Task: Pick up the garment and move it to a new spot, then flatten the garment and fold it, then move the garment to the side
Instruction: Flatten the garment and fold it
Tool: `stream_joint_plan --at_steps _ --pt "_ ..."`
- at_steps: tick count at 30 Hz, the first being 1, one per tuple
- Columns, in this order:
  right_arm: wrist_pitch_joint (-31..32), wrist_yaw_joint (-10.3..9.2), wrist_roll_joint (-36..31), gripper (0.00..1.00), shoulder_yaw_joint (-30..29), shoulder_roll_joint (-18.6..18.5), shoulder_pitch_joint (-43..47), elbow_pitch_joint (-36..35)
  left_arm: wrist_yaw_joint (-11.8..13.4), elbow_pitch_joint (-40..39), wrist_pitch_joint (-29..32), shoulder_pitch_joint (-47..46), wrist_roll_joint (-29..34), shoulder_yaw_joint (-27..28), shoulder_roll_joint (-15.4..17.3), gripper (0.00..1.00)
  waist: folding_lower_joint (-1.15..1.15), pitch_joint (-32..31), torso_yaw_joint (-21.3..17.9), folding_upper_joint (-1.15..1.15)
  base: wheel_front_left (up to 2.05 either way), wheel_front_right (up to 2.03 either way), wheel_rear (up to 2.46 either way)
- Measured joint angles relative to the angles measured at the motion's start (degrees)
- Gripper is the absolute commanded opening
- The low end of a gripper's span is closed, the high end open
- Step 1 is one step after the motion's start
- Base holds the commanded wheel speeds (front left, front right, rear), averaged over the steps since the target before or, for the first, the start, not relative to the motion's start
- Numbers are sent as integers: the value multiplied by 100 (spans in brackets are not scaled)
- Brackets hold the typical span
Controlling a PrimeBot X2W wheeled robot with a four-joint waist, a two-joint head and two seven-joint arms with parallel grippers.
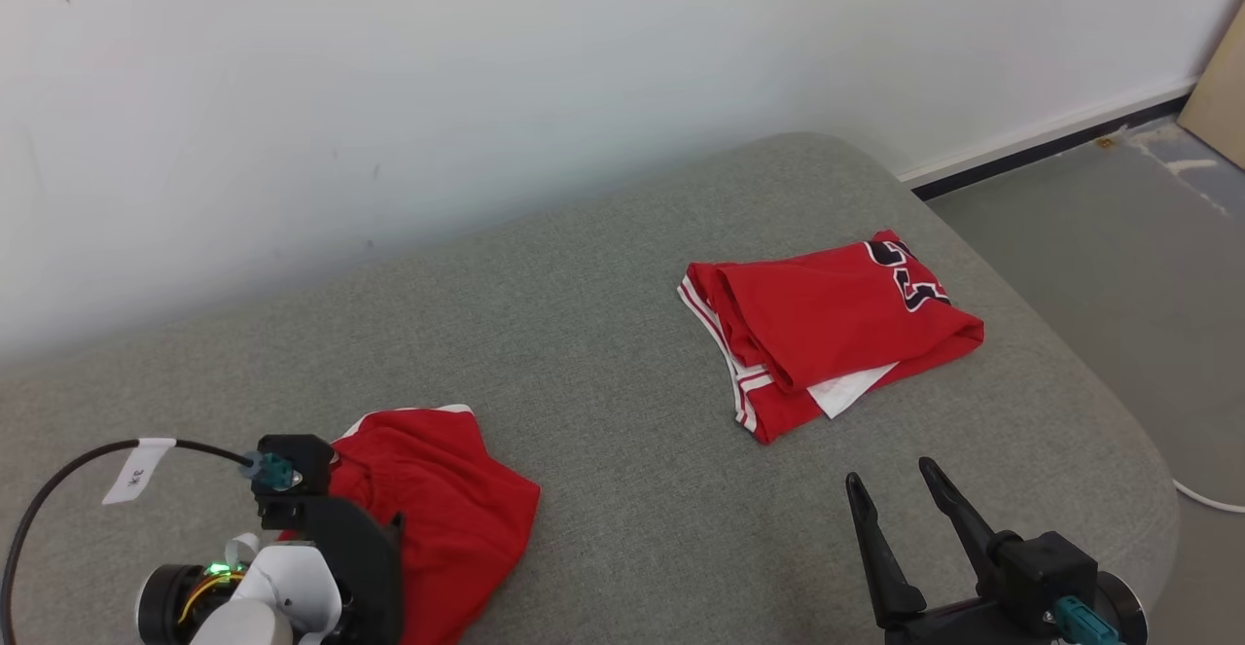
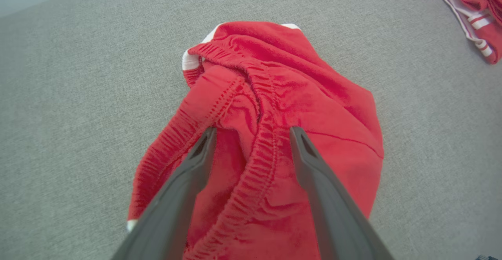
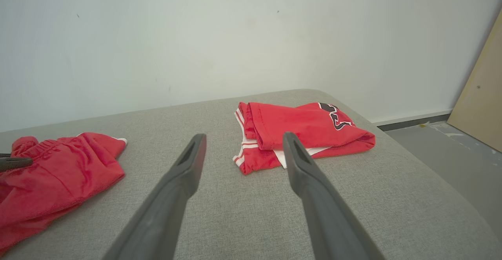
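Lower left of the head view: left gripper (image 2: 253, 131) above crumpled red shorts (image 1: 443, 494), fingers hidden there behind the wrist block. In the left wrist view, jaws apart, tips held above the cloth on either side of a ridge of gathered elastic waistband (image 2: 257, 154), not pinched shut on it.

Possible trouble, by judgement:
- Could snatch only the top fold of the waistband, lifting the shorts as a twisted bundle and landing them no flatter.
- Could slip off the soft knit with too little cloth in the pinch.
- Could snag the cover of the grey padded surface (image 1: 622, 353) with tips dug in too deep.
- Could catch the tagged black cable (image 1: 136, 470) arcing beside the wrist on a wide swing.

Look of the shorts: bright red, heaped and creased, waistband twisted uppermost, white trim (image 2: 191, 60) peeping out at the far edge. Lying on the grey surface at lower left, well apart from the folded red jersey (image 1: 836, 324) right of centre, with its dark lettering and white-striped edge. Probably best to choose a new spot short of that jersey, given the risk of tangling the two with too close a drop.

Lower right: right gripper (image 1: 890, 472), jaws wide apart, holding nothing, above bare grey fabric near the jersey.
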Motion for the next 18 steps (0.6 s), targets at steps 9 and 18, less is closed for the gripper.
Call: stream_joint_plan --at_steps 9,18 --pt "23 0 1 100 13 -12 4 5 176 -461 334 205 63 -172 16 100 0 -53 80 0 0 0 0" --pt "16 0 10 100 15 -23 -6 32 240 -645 366 269 59 -241 18 0 0 -27 90 0 0 0 0"
